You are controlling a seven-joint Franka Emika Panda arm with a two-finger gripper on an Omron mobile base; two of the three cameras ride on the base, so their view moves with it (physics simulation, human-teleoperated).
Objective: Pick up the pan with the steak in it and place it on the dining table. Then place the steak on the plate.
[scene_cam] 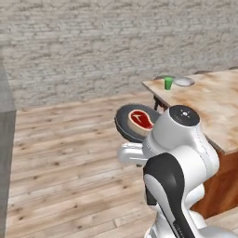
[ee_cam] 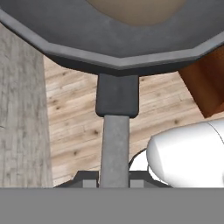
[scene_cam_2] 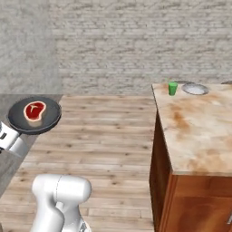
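The pan is held in the air above the wooden floor, tilted slightly, with the steak lying inside it near the middle. In the hand view the pan's long handle is seen running from the rim down to six o'clock, where it is clenched by the pincer between its two dark fingertips. In the right base view the pan is seen at nine o'clock, well apart from the counter, the marbled island with brown wooden sides at three o'clock. At the far end of the counter the grey plate is set, with a small green cup just beside it. A pale brick wall is seen behind.
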